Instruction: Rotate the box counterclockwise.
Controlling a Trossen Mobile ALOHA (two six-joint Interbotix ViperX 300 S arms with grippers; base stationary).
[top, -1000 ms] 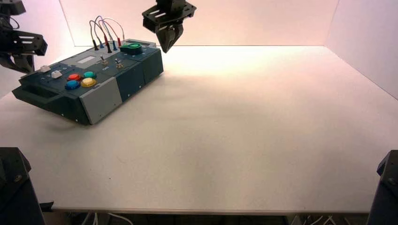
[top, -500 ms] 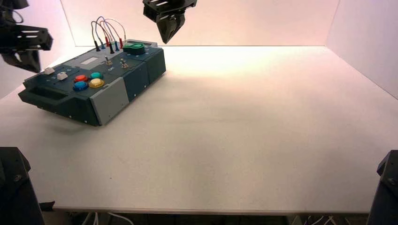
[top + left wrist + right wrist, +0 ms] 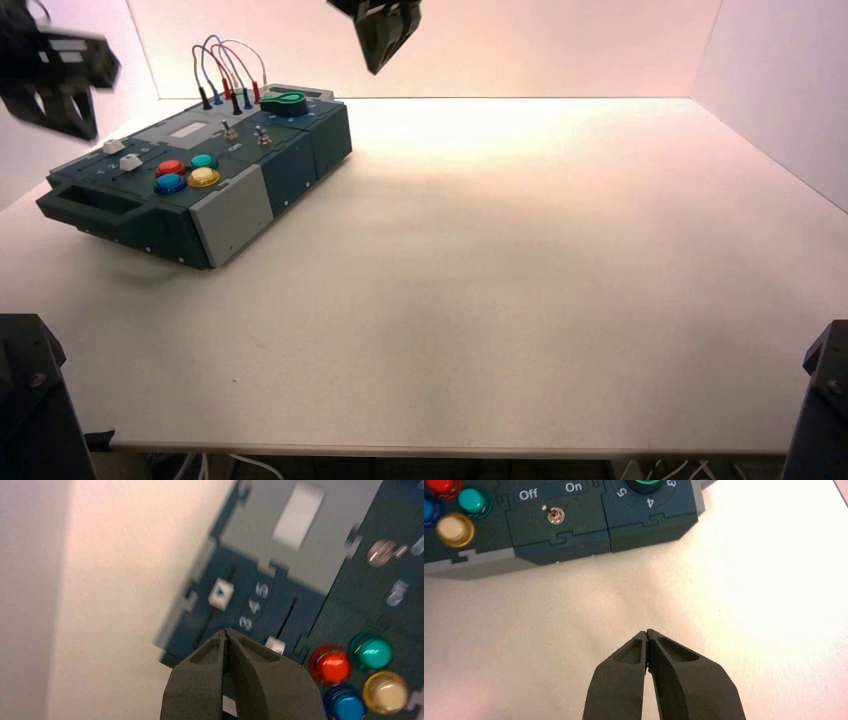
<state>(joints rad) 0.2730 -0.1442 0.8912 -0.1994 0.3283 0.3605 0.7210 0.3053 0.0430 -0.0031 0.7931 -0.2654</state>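
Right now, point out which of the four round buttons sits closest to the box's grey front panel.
The yellow button: it sits right beside the grey panel, while the red, blue and green ones lie farther from it.

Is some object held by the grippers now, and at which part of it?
Nothing is held: the left gripper hovers over the control box, and the right gripper is beside it, both with closed, empty fingertips.

black matte left gripper (image 3: 226,630) showing smooth tapering wedge fingers, black right gripper (image 3: 647,631) showing matching wedge fingers with dark oval recesses, black left arm (image 3: 45,62) showing pale rectangular slots, thin dark cable (image 3: 40,10) curving above it
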